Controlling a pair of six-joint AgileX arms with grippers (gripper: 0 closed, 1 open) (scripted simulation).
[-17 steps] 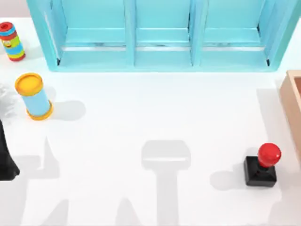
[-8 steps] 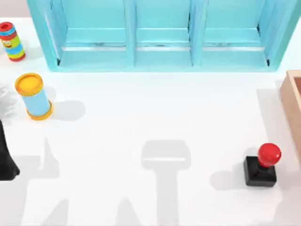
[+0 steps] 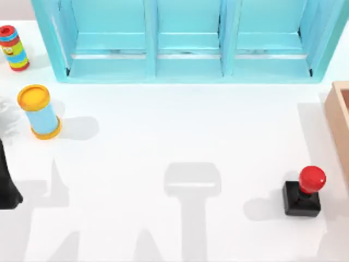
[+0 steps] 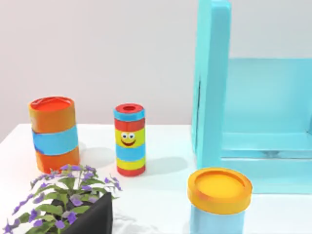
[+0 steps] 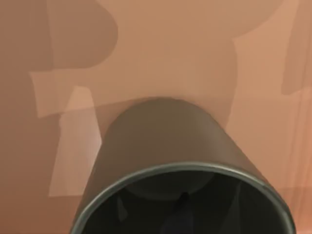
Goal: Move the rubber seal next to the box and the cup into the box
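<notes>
Right wrist view has the cup (image 5: pixel 165 165) close up over the box's tan floor (image 5: pixel 161 53); either hand's grip I cannot tell. From above, the rubber seal (image 3: pixel 303 192) stands at the bench's (image 3: pixel 163 136) four o'clock, just beside the box wall (image 3: pixel 339 125).

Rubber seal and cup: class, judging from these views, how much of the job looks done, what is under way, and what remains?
Looks done: the rubber seal stands upright on the table beside the box. Under way: the right wrist view shows the cup close up over a tan wooden surface, probably the box's inside. Left: I cannot tell whether the cup is set down and released.
</notes>
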